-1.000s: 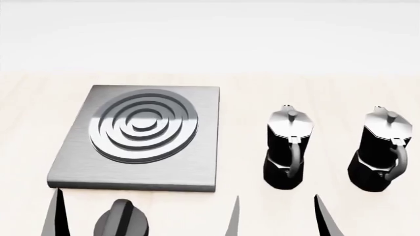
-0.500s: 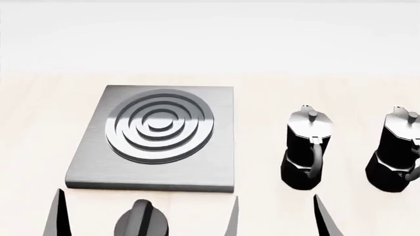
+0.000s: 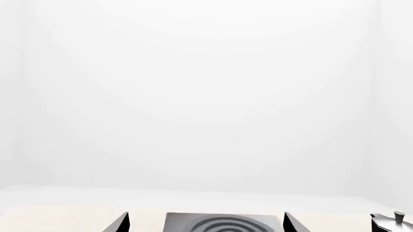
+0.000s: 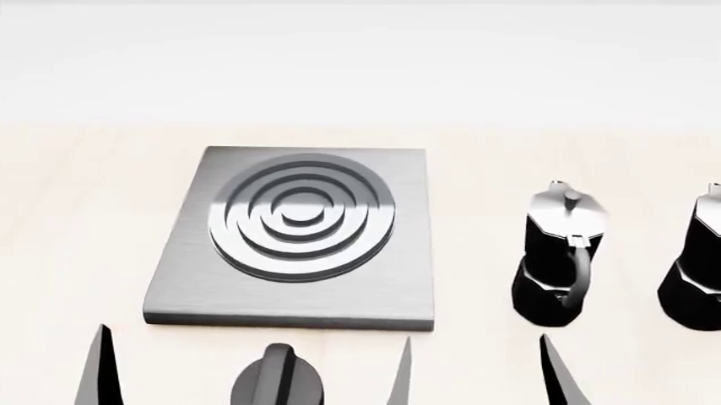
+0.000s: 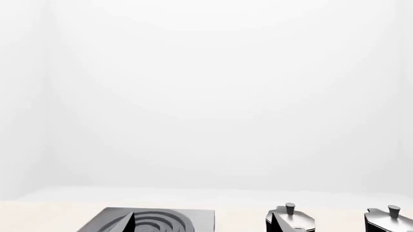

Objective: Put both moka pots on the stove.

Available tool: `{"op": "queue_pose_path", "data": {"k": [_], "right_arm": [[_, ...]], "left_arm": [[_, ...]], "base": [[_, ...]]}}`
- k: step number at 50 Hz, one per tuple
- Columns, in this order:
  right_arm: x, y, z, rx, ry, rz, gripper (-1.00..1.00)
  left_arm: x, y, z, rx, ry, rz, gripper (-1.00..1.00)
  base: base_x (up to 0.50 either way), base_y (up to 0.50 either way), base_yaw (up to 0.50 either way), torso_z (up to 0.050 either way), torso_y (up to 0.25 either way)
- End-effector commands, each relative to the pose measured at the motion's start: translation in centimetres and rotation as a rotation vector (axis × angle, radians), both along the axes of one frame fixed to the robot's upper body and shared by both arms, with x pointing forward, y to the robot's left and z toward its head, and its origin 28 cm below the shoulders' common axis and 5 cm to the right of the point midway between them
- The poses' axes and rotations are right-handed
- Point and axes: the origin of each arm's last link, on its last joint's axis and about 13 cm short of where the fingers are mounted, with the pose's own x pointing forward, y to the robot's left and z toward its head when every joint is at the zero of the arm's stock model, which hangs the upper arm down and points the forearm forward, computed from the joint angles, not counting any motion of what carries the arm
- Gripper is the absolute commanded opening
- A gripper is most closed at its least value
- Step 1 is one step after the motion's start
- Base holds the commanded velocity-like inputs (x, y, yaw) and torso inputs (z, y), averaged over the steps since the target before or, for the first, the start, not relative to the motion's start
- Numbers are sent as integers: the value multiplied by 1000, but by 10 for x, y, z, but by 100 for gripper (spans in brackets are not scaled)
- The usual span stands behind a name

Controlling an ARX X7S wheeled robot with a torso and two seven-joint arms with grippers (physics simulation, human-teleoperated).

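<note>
— Left gripper [image 4: 250, 371]: fingers spread wide, empty, hanging low. Stove [image 4: 299, 236] just ahead; black dial knob [image 4: 276, 381] sits between its fingers.

— Right gripper?

— Right gripper [image 4: 558, 371]: both fingertips visible, spread wide, empty. Nearer moka pot [image 4: 556, 257] stands just ahead, second moka pot [image 4: 701, 274] farther right. Neither grasped yet.

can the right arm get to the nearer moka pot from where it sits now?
Probably yes. The nearer moka pot stands upright on bare table beside the stove, its handle facing the robot. One right gripper fingertip is just short of it, with nothing between them.
</note>
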Motion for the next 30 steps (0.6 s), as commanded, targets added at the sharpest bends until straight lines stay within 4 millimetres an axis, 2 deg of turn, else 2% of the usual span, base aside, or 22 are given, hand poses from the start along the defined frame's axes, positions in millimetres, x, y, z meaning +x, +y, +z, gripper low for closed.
{"op": "queue_pose_path", "data": {"k": [1,28,30], "right_arm": [[0,0,0,1,-1,0,100],[3,0,-3,-2,22,-6,100],[5,0,-5,-45,47,-35,100]], "left_arm": [[0,0,0,0,-1,1,100],[0,-1,-1,4,3,-1,100],[0,-1,-2,4,5,0,100]], "base": [[0,109,0,0,0],[0,81,0,0,0],[0,0,0,0,0]]}}
